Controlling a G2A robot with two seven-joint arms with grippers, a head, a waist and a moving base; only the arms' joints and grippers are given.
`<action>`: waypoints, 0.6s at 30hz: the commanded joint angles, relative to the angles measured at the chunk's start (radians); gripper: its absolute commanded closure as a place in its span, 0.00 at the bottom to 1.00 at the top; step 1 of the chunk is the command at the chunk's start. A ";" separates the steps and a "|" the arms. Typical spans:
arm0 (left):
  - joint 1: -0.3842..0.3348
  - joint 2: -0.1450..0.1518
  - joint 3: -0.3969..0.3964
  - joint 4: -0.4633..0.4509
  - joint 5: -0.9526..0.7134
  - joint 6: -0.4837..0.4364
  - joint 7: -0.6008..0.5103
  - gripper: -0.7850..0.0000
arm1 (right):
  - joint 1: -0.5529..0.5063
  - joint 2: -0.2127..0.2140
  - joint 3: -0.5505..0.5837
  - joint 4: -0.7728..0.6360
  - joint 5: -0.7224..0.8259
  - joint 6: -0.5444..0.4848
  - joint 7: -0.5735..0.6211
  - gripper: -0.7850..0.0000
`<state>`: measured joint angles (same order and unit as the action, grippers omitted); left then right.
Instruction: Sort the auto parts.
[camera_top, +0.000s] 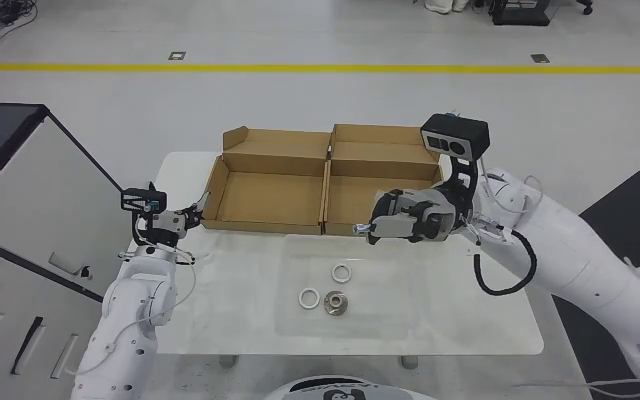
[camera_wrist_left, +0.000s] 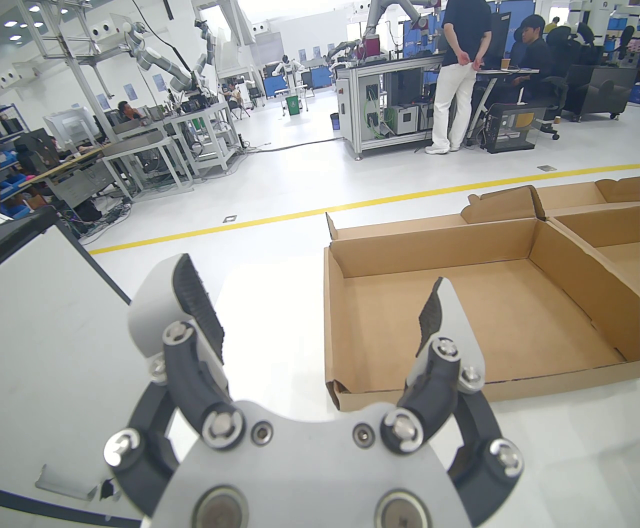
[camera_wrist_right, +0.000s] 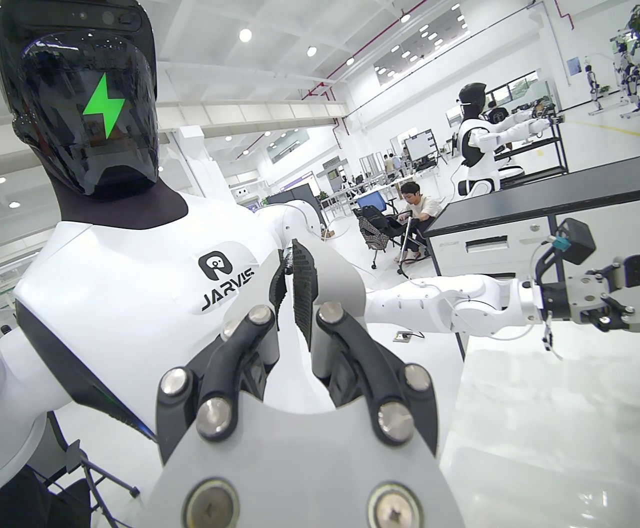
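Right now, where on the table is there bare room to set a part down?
The left box floor is bare. The table is bare either side of the white rings and metal hub. Crowded: that cluster at centre front, and the right box's near edge under the right claw.

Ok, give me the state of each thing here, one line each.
Left box: lid open, empty.
Right box: lid open, visible floor bare.
Far white ring: lying flat, outside the boxes.
Near white ring: lying flat, outside the boxes.
Metal part: outside the boxes, beside the near white ring.
Left gripper: open, empty.
Right gripper: shut, a small shiny metal part held at its fingertips.
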<state>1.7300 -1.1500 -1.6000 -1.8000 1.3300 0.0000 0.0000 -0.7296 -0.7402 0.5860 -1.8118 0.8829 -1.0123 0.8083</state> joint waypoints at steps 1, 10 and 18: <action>0.000 0.000 0.000 0.000 0.000 0.000 0.000 0.00 | -0.001 0.001 0.001 0.000 -0.002 0.000 0.000 1.00; 0.000 0.000 0.000 0.000 0.000 0.000 0.000 0.00 | -0.010 -0.001 0.007 -0.010 -0.011 0.015 -0.018 1.00; 0.000 0.000 0.000 0.000 0.000 0.000 0.000 0.00 | -0.060 -0.025 0.038 -0.078 0.089 0.000 -0.001 1.00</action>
<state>1.7300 -1.1500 -1.6000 -1.8000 1.3300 0.0000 0.0000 -0.7856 -0.7625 0.6202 -1.8852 0.9629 -1.0126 0.8082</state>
